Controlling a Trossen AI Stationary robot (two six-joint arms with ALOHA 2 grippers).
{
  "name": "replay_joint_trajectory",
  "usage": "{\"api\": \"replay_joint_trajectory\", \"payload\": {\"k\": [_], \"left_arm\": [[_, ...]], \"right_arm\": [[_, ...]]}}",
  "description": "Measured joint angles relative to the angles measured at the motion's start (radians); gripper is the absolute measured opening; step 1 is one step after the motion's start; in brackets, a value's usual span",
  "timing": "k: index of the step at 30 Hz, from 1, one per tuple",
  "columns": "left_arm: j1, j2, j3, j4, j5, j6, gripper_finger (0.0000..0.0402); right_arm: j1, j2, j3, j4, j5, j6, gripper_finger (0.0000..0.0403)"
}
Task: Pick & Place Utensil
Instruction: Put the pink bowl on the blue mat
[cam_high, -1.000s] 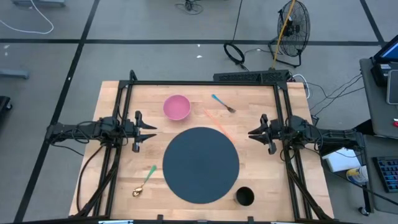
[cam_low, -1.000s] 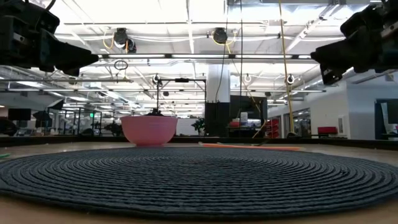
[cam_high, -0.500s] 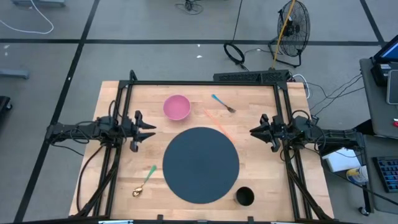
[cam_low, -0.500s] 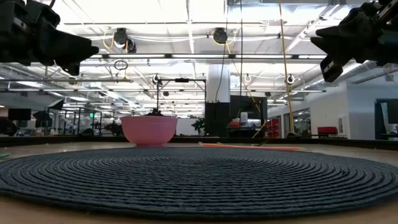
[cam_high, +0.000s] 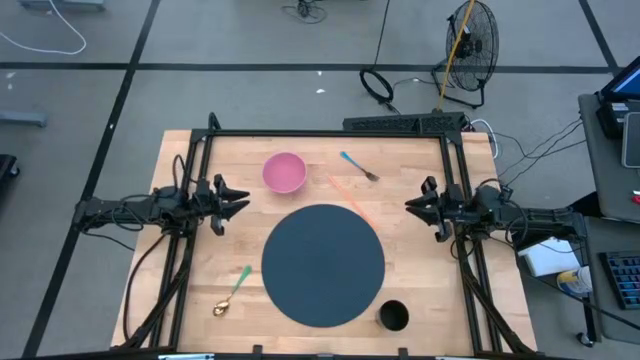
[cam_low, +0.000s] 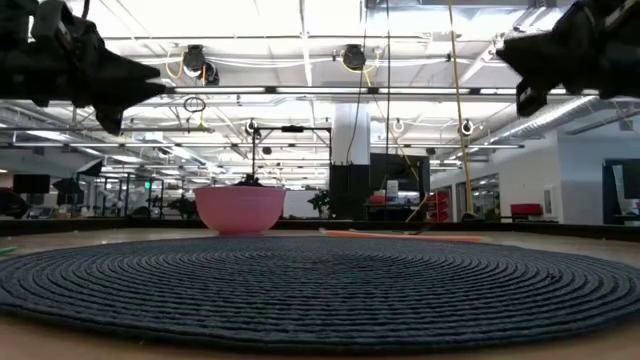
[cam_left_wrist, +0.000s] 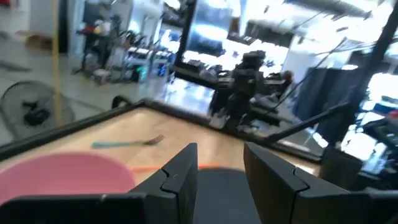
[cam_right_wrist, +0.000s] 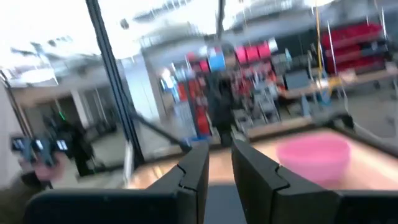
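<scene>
Both arms hover empty, jaws slightly spread: left gripper (cam_high: 235, 199), right gripper (cam_high: 414, 207). To lift the spoon (cam_high: 233, 290), descend squarely across its handle.

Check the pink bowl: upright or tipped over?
Upright. The pink bowl sits on its base with the rim level and facing up in the low view; from above, its open mouth shows as a full circle.

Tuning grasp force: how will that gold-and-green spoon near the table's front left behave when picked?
The spoon lies flat on the wood table, so its thin handle probably gives a claw little to catch. It looks small and slim, likely light. The shiny gold bowl end may be slippery; the green handle seems the safer grip.
</scene>
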Motion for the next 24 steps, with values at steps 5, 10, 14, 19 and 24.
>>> {"api": "replay_joint_trajectory", "payload": {"k": [5, 10, 14, 19, 24], "left_arm": [[0.000, 0.000, 0.000, 0.170, 0.025, 0.087, 0.0136], [0.000, 0.000, 0.002, 0.297, 0.026, 0.153, 0.0136], [0.000, 0.000, 0.005, 0.294, 0.028, 0.152, 0.0136], [0.000, 0.000, 0.006, 0.232, 0.030, 0.130, 0.0136], [0.008, 0.005, 0.052, 0.087, 0.020, 0.004, 0.0136]], "right_arm": [[0.000, -0.001, 0.028, 0.112, -0.054, -0.076, 0.0063], [0.000, 0.000, 0.050, 0.107, -0.055, -0.112, 0.0063], [0.000, 0.000, 0.051, 0.106, -0.055, -0.139, 0.0063], [0.000, 0.001, 0.051, 0.096, -0.053, -0.175, 0.0063], [0.000, 0.009, 0.084, 0.038, -0.056, -0.099, 0.0063]]}}
